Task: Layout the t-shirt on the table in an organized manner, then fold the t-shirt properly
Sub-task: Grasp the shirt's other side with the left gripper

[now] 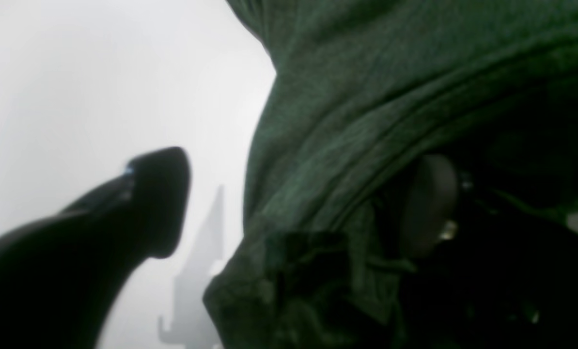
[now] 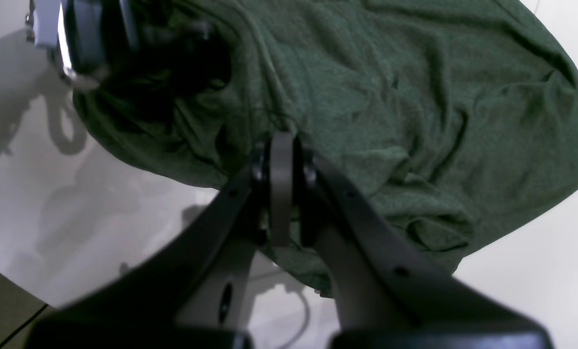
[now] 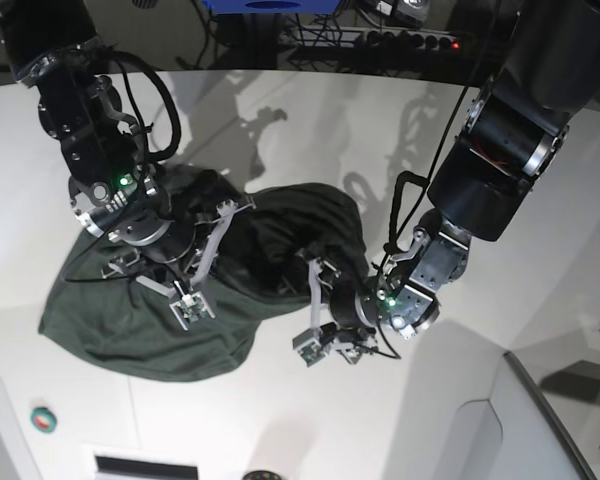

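The dark green t-shirt (image 3: 150, 320) lies bunched and wrinkled on the white table (image 3: 280, 110), running from lower left up to the middle. My right gripper (image 2: 281, 145) is shut, and cloth of the t-shirt (image 2: 414, 97) is pinched and puckered at its tips; the base view shows this right gripper (image 3: 192, 300) over the shirt's middle. My left gripper (image 1: 293, 194) stands open at the shirt's right end. One of its fingers (image 1: 158, 203) is bare over the table (image 1: 75, 72), while the other is over the t-shirt (image 1: 366, 97). From the base camera the left gripper (image 3: 315, 310) sits at that edge.
A small green and red round thing (image 3: 42, 419) lies near the front left edge. A dark seam (image 3: 540, 400) runs along the table's right front. Cables and a power strip (image 3: 380, 40) lie behind the table. Both arms lean over the shirt.
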Controlling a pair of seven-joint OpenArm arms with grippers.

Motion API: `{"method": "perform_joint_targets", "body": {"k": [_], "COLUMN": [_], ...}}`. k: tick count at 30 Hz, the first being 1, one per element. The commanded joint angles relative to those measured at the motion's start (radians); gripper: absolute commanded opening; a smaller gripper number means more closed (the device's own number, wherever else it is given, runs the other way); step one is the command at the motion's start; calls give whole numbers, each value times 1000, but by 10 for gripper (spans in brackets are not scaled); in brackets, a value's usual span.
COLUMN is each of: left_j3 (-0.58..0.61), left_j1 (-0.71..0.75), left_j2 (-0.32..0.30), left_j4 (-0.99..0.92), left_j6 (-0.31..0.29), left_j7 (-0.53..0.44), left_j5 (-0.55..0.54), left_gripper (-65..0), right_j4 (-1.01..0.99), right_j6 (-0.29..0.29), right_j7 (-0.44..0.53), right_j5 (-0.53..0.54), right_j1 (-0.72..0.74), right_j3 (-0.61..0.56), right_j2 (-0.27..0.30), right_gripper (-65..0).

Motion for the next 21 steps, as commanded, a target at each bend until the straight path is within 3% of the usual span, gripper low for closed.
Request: {"method": "perform_joint_targets", "body": {"k": [1, 5, 10, 14, 18, 21], "left_j3": [-6, -4, -4, -4, -4, -7], "left_j1": [-32, -46, -55, -58, -61, -58], "left_j2": [8, 22, 28, 20, -15, -67], "left_j4": [1, -62, -119, -112, -51, 92], "left_j6": [-2, -3, -5, -5, -5, 0], "left_j7": [-38, -65, -67, -56, -50, 53], "left_j5": [-9, -9, -9, -9, -9, -9], "left_gripper": [-148, -324, -449, -650, -650, -650], "right_j4": [20, 20, 20, 20, 17, 15], "right_j6": [6, 6, 6, 6, 7, 7], "right_j7": [20, 24, 26, 27, 41, 70], "right_j5": [0, 0, 0, 0, 0, 0], "right_j1": [21, 23, 29, 43, 86, 140], "right_j3": [5, 5, 5, 5, -1, -4], "right_j2": [3, 3, 3, 3, 3, 3], "right_gripper": [-642, -642, -642, -642, -644, -644]}}
